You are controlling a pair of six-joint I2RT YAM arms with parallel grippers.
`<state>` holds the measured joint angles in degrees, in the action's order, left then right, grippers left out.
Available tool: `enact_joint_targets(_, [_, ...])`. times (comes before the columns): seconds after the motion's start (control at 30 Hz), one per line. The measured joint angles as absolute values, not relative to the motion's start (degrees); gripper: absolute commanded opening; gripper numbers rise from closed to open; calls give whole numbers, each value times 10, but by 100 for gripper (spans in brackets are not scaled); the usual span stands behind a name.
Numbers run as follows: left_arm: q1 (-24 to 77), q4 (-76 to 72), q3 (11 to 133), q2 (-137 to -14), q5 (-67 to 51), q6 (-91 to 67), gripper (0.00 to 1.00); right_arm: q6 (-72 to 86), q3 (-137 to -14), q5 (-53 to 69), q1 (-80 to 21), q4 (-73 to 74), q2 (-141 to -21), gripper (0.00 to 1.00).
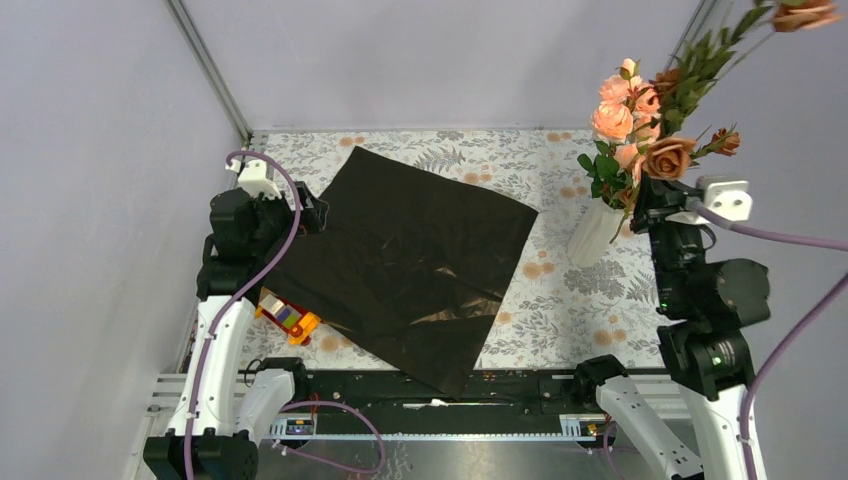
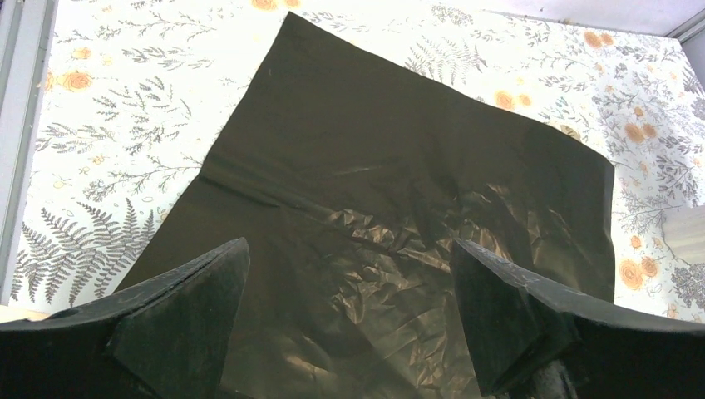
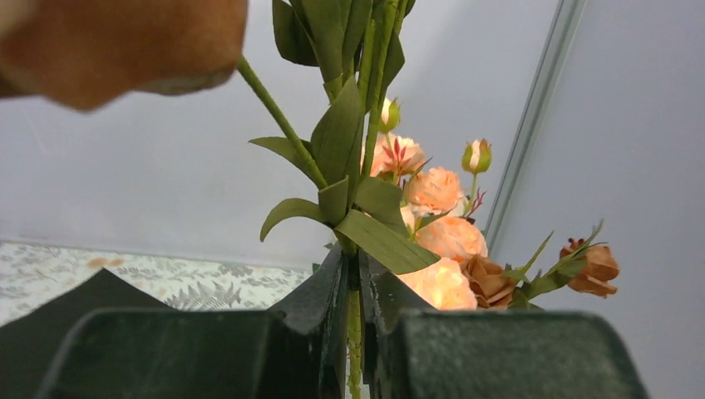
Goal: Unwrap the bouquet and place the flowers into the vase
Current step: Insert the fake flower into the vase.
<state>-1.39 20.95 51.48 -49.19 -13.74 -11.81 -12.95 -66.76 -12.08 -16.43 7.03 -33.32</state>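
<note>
A flower-patterned cloth covers the table (image 1: 560,300), with plain pale walls (image 1: 400,60) around it. Black wrapping paper (image 1: 400,260) lies spread flat in the middle, a toy car (image 1: 288,318) at its near-left edge. The flowers (image 1: 630,110) stand in the white vase (image 1: 595,232) on the right. The right gripper (image 3: 355,274) pinches a green stem (image 3: 355,328) above the vase. The left gripper (image 2: 349,249) hangs wide open over the paper, empty.

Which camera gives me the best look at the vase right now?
Top external: the white ribbed vase shows nearly whole, right of the black wrapping sheet, flowers above its mouth. Left wrist catches only a pale ribbed sliver at its right edge, probably the vase. Right wrist shows only flowers, no vase.
</note>
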Motion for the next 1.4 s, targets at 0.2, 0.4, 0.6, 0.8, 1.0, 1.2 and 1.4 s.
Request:
enact_joint_targets(0.2, [-14, 209, 510, -492, -136, -117, 99, -151, -620, -101, -164, 23, -369, 0])
enact_joint_targets(0.4, [-14, 209, 510, -492, -134, -114, 99, -173, -605, -61, -164, -49, -425, 0])
enact_joint_targets(0.6, [-14, 209, 510, -492, -132, -112, 99, -222, -609, -48, -164, -107, -498, 0])
enact_joint_targets(0.8, [-14, 209, 508, -493, -131, -107, 99, -274, -616, -50, -164, -114, -564, 0])
enact_joint_targets(1.0, [-14, 209, 505, -494, -129, -105, 99, -308, -621, -51, -159, -124, -580, 0])
enact_joint_targets(1.2, [-14, 209, 503, -501, -128, -103, 99, -320, -627, -55, -149, -142, -580, 0])
enact_joint_targets(1.4, [-14, 209, 502, -501, -128, -103, 99, -321, -626, -65, -139, -146, -580, 0])
